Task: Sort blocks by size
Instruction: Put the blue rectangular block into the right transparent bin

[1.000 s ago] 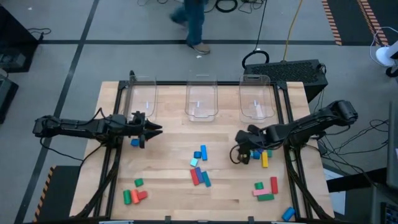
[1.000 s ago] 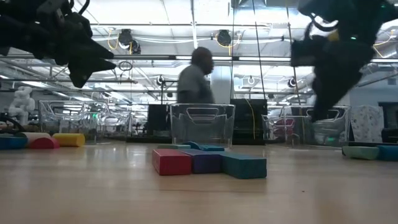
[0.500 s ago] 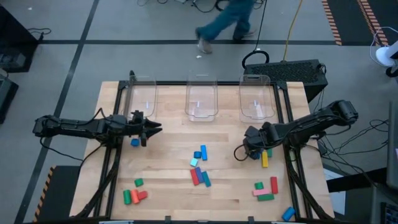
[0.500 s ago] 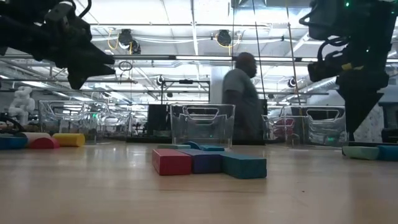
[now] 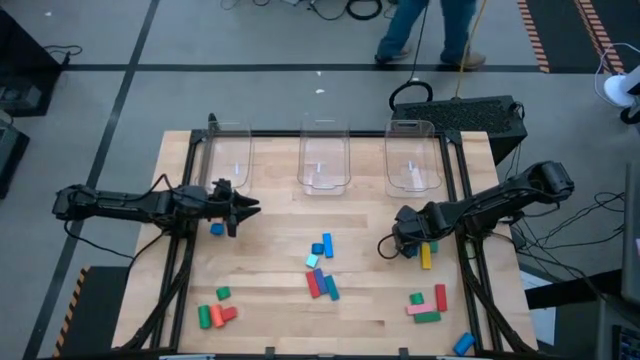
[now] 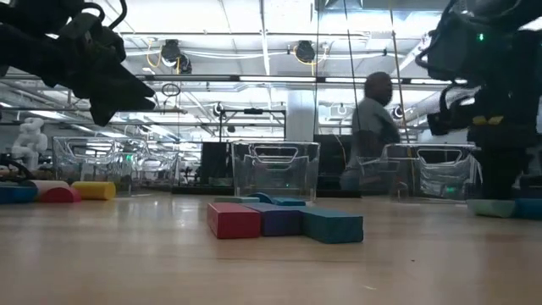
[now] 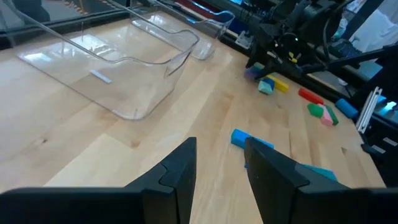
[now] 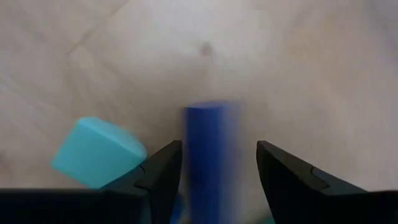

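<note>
Coloured blocks lie flat on the wooden table in loose groups: centre [image 5: 320, 270], near left [image 5: 215, 312] and near right [image 5: 428, 305]. My right gripper [image 5: 405, 243] points down, open, low over blocks beside a yellow bar [image 5: 426, 256]. In the right wrist view its fingers stand on either side of a dark blue bar [image 8: 208, 143], with a teal cube [image 8: 96, 152] just outside one finger. My left gripper [image 5: 245, 207] hangs open and empty above the table's left part, with a small blue block [image 5: 217, 229] on the table under it. That block does not show in the left wrist view [image 7: 221, 165].
Three clear plastic bins [image 5: 232, 160], [image 5: 323, 160], [image 5: 412, 160] stand along the far edge. A lone blue block [image 5: 462, 343] lies at the near right corner. A person [image 5: 430, 25] walks on the floor beyond the table. Bare wood lies between the bins and the centre blocks.
My right gripper has sunk toward the table, shifted a little toward the right edge and rolled about its wrist, so its fingers now stand low around the blue bar. The person behind the table has walked toward the right. No block has moved.
</note>
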Robot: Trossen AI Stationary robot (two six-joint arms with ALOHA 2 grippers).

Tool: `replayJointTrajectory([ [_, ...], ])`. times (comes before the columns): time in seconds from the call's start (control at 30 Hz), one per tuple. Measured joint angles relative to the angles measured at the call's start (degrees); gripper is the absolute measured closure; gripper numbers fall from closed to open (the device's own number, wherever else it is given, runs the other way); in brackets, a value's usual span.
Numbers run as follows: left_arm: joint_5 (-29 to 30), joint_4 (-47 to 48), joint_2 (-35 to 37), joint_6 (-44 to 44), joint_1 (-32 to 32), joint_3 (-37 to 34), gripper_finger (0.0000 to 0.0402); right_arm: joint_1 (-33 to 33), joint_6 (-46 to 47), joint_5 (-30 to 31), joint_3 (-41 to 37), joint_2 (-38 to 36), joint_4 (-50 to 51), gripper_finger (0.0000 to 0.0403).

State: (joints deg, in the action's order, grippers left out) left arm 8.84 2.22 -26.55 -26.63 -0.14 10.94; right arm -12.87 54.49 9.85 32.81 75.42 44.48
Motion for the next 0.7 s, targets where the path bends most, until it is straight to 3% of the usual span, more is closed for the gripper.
replayJointTrajectory([
  [0.3, 0.0, 0.2, -2.0, 0.1, 0.0, 0.0, 0.0265, 0.1, 1.9, -0.9, -1.9, -0.3, -1.5, 0.0217],
  [0.6, 0.5, 0.1, -2.2, 0.4, 0.0, 0.0, 0.0265, 0.1, 1.8, -1.3, -1.9, -0.2, -1.9, 0.0310],
  [0.7, 0.7, 0.1, -2.2, 0.4, 0.0, 0.0, 0.0265, 0.1, 1.2, -1.3, -1.3, -0.2, -1.6, 0.0324],
])
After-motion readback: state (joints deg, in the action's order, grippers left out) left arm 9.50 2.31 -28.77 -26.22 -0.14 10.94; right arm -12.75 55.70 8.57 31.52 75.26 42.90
